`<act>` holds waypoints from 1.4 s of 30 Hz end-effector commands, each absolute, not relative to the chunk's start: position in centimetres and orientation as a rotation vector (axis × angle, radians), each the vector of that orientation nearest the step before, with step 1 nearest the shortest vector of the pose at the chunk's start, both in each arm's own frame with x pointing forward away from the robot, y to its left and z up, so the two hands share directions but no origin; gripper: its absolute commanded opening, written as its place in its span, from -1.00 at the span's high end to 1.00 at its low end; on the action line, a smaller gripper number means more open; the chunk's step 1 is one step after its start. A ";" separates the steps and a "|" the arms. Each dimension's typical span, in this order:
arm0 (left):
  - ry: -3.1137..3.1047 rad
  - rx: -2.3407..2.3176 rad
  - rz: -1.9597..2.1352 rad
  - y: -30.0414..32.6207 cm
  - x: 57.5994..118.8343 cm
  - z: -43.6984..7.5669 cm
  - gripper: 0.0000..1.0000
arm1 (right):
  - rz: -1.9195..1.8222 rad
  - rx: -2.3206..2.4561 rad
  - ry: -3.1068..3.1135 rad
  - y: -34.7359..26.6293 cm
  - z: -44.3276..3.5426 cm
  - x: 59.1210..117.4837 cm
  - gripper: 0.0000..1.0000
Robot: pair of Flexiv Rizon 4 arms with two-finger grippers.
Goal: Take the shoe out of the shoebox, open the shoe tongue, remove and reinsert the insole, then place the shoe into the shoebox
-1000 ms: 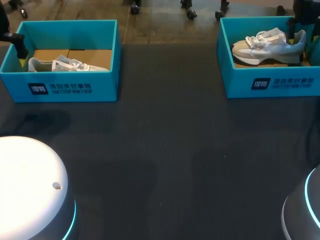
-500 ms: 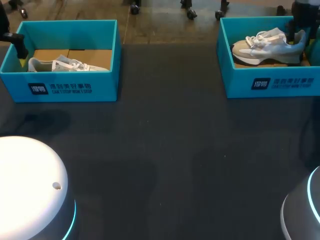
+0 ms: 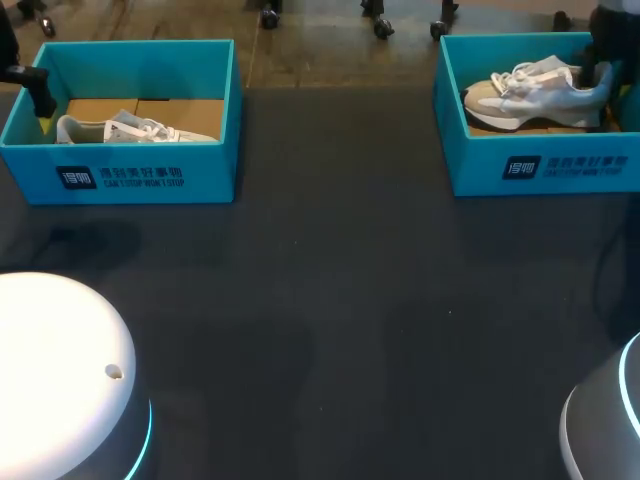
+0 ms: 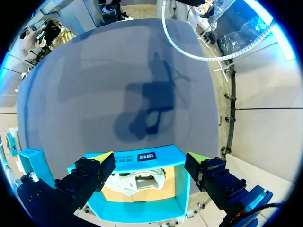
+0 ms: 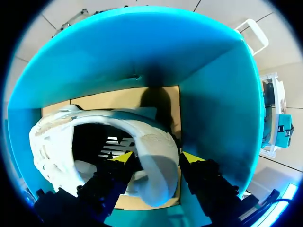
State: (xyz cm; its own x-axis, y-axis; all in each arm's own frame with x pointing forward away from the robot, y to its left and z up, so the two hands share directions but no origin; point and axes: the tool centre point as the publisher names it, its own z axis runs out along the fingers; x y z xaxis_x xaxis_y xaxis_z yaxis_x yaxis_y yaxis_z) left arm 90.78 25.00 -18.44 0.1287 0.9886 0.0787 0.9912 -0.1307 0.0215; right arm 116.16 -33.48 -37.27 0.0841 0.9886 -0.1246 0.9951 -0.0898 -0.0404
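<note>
Shoe [image 3: 535, 92] shifted slightly, right tool [image 5: 158, 157] partly hidden

Our left gripper [image 4: 149, 158] hangs at far left, fingers spread wide. Our right gripper [image 5: 157, 158], far right, points down, fingers clamped across the shoe [image 5: 151, 142] heel.

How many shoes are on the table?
2. The left shoe lies in the left shoebox; the right shoe sits in the right shoebox, its heel between the fingers of the right pincer. None seem hidden.
</note>
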 end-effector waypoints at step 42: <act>-2.047 -2.335 -0.119 25.0 90.7 -18.4 -1.00 | -0.272 2.452 1.740 -33.1 -28.5 115.7 1.00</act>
State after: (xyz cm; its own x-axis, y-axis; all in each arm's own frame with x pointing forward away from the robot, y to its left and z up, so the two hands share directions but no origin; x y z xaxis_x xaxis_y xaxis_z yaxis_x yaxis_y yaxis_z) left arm 90.78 25.01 -18.45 0.1289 0.9885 0.0786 0.9912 -0.1309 0.0215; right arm 116.21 -33.66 -32.38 0.3090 0.9269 -0.2129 0.9469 -0.3208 -0.0224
